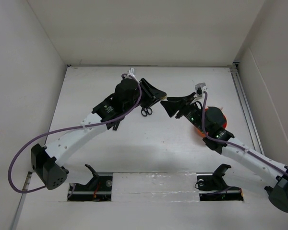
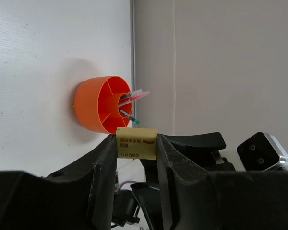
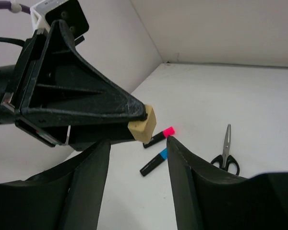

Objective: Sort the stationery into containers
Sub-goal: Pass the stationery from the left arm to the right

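The white counter [image 1: 149,153] fills the middle of the top view. The left arm [image 1: 81,129] reaches up from the lower left and the right arm [image 1: 245,155] from the lower right. Their hands face each other tip to tip just above the centre of the frame.

The round orange cup [image 2: 89,108] with inner dividers stands on the counter. It sits centre-left in the left wrist view, and in the top view it is largely covered by the right arm. A red pen [image 2: 134,95] and a green-tipped pen [image 2: 129,116] poke out of its right side.

Black-handled scissors [image 3: 225,155] lie flat at the lower right of the right wrist view. Left of them, near the centre, lie a pink-black marker [image 3: 159,136] and a blue-black marker [image 3: 152,163], close together.

The left hand [image 2: 137,141] is narrowed on a tan eraser [image 3: 144,125], pinching it at the fingertips above the counter. The right hand [image 3: 138,143] stands wide, its fingers spread on either side of the eraser without touching it.
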Controlling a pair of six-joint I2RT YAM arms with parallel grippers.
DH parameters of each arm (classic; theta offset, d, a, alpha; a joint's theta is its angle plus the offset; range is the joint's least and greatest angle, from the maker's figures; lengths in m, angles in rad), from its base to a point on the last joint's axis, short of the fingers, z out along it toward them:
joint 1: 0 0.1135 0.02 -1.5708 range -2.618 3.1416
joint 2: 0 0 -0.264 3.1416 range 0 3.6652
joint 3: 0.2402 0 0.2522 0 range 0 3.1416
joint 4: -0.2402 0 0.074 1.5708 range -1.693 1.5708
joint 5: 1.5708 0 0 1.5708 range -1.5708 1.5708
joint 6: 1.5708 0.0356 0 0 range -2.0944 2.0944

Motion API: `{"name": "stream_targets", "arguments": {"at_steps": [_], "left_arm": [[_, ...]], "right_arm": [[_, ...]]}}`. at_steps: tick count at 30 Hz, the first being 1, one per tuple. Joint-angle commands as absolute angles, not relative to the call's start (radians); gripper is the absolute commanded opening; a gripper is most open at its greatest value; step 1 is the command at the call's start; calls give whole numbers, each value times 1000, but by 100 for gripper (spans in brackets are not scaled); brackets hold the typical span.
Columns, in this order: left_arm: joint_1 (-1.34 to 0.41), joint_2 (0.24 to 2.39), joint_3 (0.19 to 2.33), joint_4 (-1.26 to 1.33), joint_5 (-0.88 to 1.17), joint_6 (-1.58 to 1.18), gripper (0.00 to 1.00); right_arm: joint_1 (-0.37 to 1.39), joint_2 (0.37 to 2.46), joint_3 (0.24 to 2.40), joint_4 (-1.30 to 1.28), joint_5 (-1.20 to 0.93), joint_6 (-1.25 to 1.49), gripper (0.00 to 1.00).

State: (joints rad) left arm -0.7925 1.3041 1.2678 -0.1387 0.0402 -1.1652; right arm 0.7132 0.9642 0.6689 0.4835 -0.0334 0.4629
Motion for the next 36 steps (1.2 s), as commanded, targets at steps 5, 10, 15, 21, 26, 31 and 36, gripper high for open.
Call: {"name": "stream_targets", "arguments": {"at_steps": [5,10,15,21,26,31,36], "left_arm": [[-795,1278,1279,-120,34,-1137,0],[-795,1278,1289,-120,43,-1127,0],[-795,1287,1289,-120,43,-1127,0],[-795,1287,1289,-120,43,-1118,0],[-795,1287,1279,-97,54,-1118,0],[-795,1278,1279,-87,54,-1100,17],[-795,1235,1261,-51,8,-1081,65]], "right_arm": [[729,1018,765,574,26,445,50],[739,1051,775,586,51,445,44],[739,1071,775,586,51,454,28],[739,1060,775,586,92,454,11],[739,1051,775,572,135,445,0],[739,1060,785,551,144,433,0],[739,1060,773,532,144,413,0]]}}
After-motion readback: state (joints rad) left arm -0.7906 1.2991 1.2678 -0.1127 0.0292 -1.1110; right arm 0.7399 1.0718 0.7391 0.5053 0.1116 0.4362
